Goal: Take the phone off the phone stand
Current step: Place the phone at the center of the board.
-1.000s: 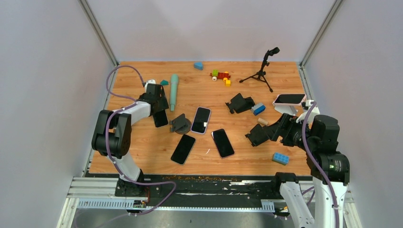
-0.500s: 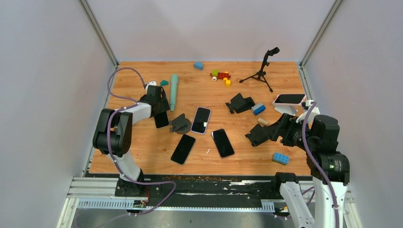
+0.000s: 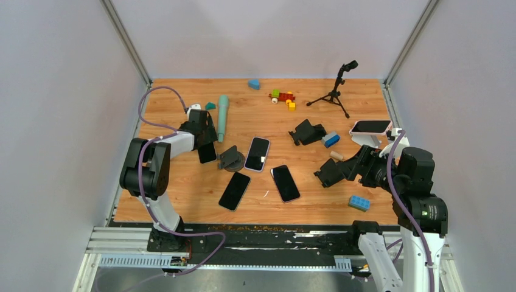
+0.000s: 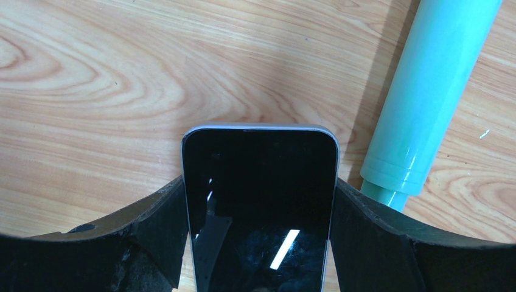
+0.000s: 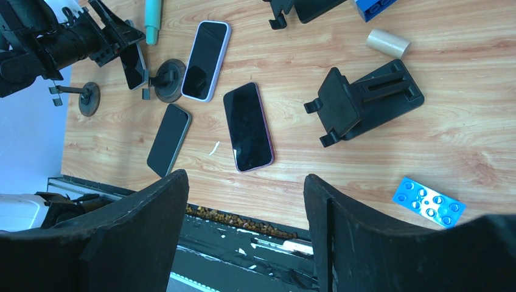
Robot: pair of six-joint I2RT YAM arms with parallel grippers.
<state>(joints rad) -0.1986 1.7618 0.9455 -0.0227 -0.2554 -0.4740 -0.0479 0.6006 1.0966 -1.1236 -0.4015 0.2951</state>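
My left claw [image 4: 258, 204] is clamped on a slim phone w/ a glossy black screen and a pale silver-lilac rim [image 4: 260, 161]. Both fingers press its long edges, and the rounded top corners poke out past the tips. The screen is dark, w/ just a streak of glare on it. The phone is at the left side of the counter, just beside the dark grey round-base phone stand [image 3: 230, 159] but not seated in it. A glossy teal plastic cylinder [image 4: 426, 91] lies close by too. Can't tell if the phone's end touches the wood. My right claw [image 5: 243, 188] hangs wide open w/ nothing in it, over on the right. The counter [image 3: 182, 201] is orange-brown wood-grain. Plain pale grey walls [image 3: 61, 91] box it in on 3 sides.
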